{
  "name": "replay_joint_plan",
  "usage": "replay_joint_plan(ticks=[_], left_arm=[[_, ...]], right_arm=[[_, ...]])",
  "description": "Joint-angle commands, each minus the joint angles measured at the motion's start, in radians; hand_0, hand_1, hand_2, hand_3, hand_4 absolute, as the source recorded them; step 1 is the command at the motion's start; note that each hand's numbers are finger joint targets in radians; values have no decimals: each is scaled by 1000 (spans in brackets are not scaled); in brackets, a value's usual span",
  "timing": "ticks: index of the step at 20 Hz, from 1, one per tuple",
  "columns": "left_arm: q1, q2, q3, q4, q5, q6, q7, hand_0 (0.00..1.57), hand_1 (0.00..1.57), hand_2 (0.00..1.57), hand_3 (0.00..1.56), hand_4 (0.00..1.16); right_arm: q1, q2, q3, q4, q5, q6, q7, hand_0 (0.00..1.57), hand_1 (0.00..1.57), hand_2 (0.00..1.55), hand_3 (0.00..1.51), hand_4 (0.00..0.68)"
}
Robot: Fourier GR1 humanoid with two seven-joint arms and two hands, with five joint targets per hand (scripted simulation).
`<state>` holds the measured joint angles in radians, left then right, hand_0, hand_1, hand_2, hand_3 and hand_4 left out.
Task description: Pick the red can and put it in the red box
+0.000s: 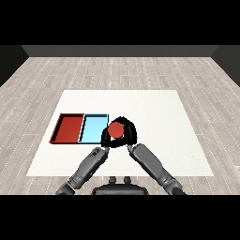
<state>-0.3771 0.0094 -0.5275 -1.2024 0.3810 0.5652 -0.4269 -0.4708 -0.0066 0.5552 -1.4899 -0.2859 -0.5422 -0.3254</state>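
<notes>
The red can (116,130) stands upright just right of the light blue tray (92,129), at that tray's right edge. My right hand (131,132) is curled round the can from the right and over its far side. On the can's left side, my left hand (106,138) lies close against it, and the two black hands merge there. The red tray (69,129) lies to the left of the blue one with nothing in it.
The two trays lie side by side on the left part of the white table (159,117). Both grey forearms come in from the lower corners and meet near the table's front middle. A wooden floor surrounds the table.
</notes>
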Motion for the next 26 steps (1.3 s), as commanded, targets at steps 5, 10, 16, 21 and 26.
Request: replay_joint_plan(ticks=[5, 10, 16, 21, 26], left_arm=[[-19, -9, -12, -9, 37, 0, -64, 1571, 1571, 1571, 1513, 1147], [16, 12, 22, -76, -34, 39, -20, 1571, 1571, 1571, 1501, 1138], [19, -9, 20, 11, -25, 16, -92, 1571, 1571, 1571, 1485, 1132], [16, -9, -1, -115, -78, 94, 59, 1571, 1571, 1571, 1480, 1131], [-28, -9, 56, -30, -78, 95, -10, 1571, 1571, 1561, 1460, 1132]], right_arm=[[33, 6, -4, 5, 110, 11, 105, 0, 0, 0, 0, 0], [107, -39, -49, -72, 83, 92, 127, 0, 0, 0, 0, 0], [53, 6, -51, -43, 138, 40, 162, 0, 0, 0, 0, 0], [32, 6, -99, -10, 73, 69, 138, 0, 0, 0, 0, 0], [216, -43, -102, -210, 89, 135, 121, 0, 0, 0, 0, 0]])
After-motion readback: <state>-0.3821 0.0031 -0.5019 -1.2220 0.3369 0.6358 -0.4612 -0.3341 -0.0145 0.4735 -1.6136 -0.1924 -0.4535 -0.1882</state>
